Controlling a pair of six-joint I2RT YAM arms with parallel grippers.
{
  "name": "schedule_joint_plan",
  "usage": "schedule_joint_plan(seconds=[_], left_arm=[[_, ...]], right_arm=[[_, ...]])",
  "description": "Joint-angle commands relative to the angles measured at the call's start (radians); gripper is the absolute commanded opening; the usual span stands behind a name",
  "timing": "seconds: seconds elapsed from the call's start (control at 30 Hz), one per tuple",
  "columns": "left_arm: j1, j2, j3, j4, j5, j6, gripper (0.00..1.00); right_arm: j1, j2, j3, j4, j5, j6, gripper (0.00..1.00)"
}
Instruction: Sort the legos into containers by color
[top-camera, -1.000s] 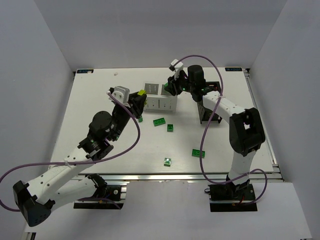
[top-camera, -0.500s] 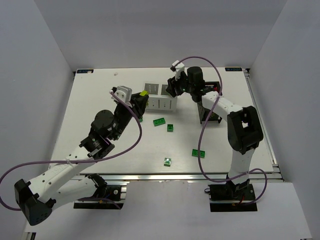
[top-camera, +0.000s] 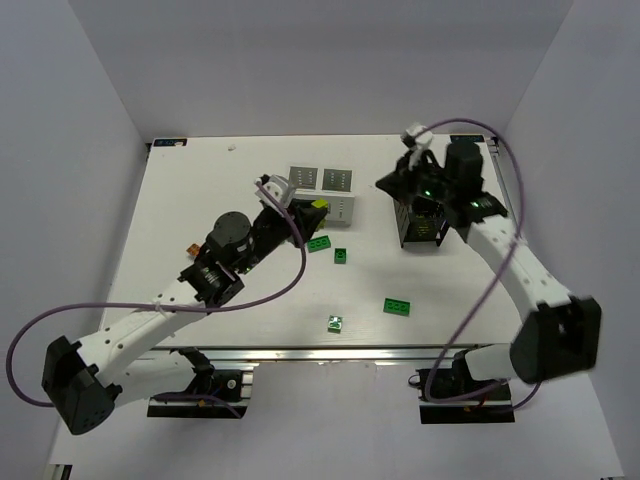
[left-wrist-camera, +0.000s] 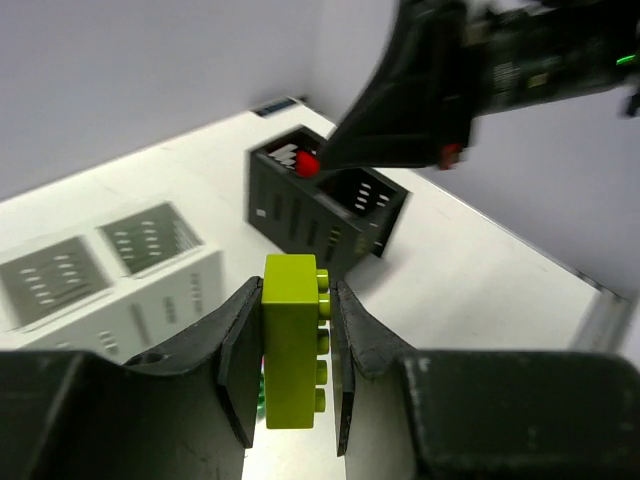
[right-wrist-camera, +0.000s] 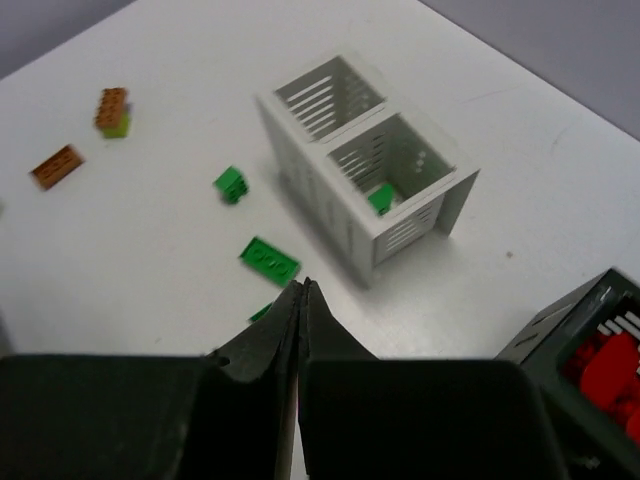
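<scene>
Presently, item by item.

Left gripper (left-wrist-camera: 295, 290): clamped on one yellow-green brick (left-wrist-camera: 291, 345), studs turned to the right in my wrist view. It is carried above the table, just beside the white box (right-wrist-camera: 330, 195).

Right gripper (right-wrist-camera: 302, 300): fingers pressed together with nothing between them, hanging near the black box (left-wrist-camera: 300, 225).

Done, as I judge it: red bricks (right-wrist-camera: 605, 365) lie in the black box. One green brick (right-wrist-camera: 381, 198) lies in one compartment of the white box. I see nothing in its other compartment, though that floor is partly hidden.

Left to do: the held brick needs a compartment of its own. Five loose green bricks (top-camera: 320, 243) are scattered between the boxes and the near edge. Two reddish-brown bricks (right-wrist-camera: 57, 166) lie well apart from the boxes, one seemingly stacked on a yellow-green piece. I reckon the sort is roughly half finished.

Surface: white matt tabletop (top-camera: 190, 190), with a metal rail (top-camera: 380, 352) along the near edge.

Room: plain pale grey walls (top-camera: 300, 60) on three sides.
</scene>
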Motion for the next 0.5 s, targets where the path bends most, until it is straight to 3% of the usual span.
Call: schedule_joint_plan(seconds=[0.0,0.13,0.17,0.27,0.47], left_arm=[[0.005,0.075,0.014,0.082,0.181,-0.056,0.0],[-0.001,0.21,0.064,0.169,0.277,-0.136,0.0],[-0.002,0.243,0.086,0.175,0.295,-0.143,0.0],[-0.022,0.378,0.179,0.176,0.309,-0.133,0.0],[-0.056,0.654,0.337,0.246,0.315,-0.039,0.0]], right_arm=[[-0.042,-0.224,-0.113,-0.185,-0.231,0.008,0.0],[-0.102,-0.563,-0.323,-0.109,-0.262,0.074,0.0],[-0.116,-0.712,-0.372,-0.064,-0.229,0.088,0.0],[-0.137,-0.929,-0.495,0.01,-0.101,0.07,0.0],[-0.139,-0.981,-0.543,0.01,0.037,0.036,0.0]])
